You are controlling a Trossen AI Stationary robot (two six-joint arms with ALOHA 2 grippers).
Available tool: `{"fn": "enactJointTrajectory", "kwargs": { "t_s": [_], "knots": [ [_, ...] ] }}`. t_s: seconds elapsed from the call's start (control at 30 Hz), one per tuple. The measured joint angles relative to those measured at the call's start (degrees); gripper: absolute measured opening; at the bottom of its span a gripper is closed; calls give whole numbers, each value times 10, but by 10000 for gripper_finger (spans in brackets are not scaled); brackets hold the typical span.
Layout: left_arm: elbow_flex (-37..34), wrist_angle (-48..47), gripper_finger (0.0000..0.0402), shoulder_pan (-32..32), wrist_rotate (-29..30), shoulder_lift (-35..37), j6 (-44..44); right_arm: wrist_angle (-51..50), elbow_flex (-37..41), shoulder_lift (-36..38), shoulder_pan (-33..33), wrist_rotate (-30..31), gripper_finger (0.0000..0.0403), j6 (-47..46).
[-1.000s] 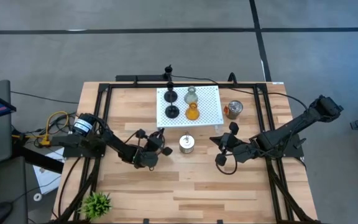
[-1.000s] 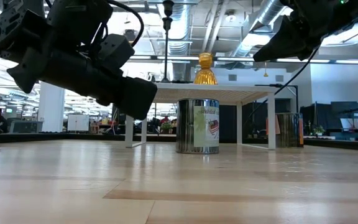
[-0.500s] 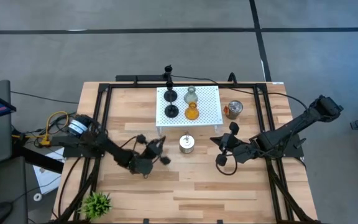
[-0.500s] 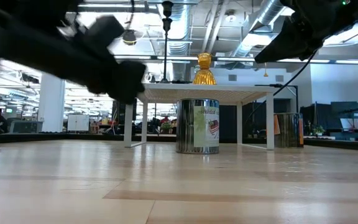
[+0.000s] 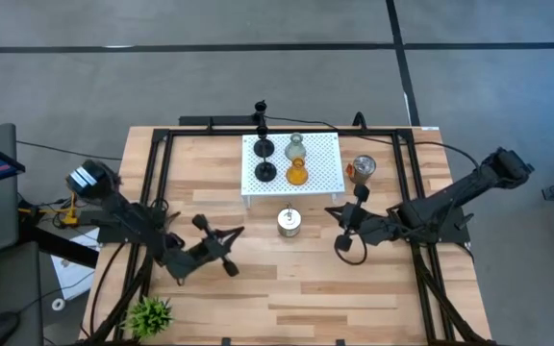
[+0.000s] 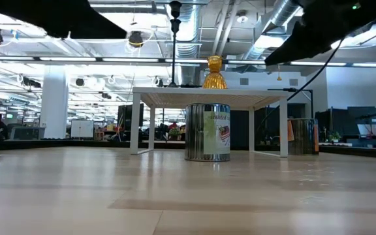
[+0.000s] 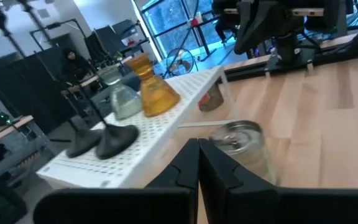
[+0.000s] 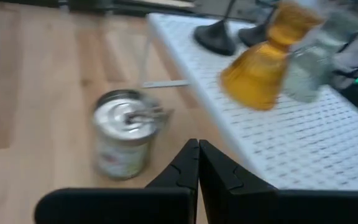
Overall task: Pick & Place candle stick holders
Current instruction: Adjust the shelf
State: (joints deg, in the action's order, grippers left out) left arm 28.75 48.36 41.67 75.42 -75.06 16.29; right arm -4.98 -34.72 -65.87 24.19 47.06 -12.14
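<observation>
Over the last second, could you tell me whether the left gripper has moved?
Yes. In the high view the left gripper, shut, has pulled back from beside the white rack, away from the tin can and toward the table's near-left side.

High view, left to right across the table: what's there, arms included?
Potted plant → left gripper, shut → two black candle stick holders → tin can → amber-orange holder → right gripper, shut → second can.
</observation>
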Motion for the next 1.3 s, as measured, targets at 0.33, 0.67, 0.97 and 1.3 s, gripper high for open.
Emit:
{"fn": "enactJointTrajectory", "kwargs": {
  "t_s": [0.33,0.67,0.97,1.3],
  "knots": [
    [-68,1,3,-11,-1,157,-49,13,0,0,-85,61,0,-34],
    [-71,-6,4,-38,-117,209,5,11,0,0,-99,35,0,28],
    [-70,-12,5,-34,-150,187,30,127,1,0,-6,39,0,139],
    [-70,-11,6,-42,-157,180,-4,223,1,0,35,38,0,261]
  ]
}}
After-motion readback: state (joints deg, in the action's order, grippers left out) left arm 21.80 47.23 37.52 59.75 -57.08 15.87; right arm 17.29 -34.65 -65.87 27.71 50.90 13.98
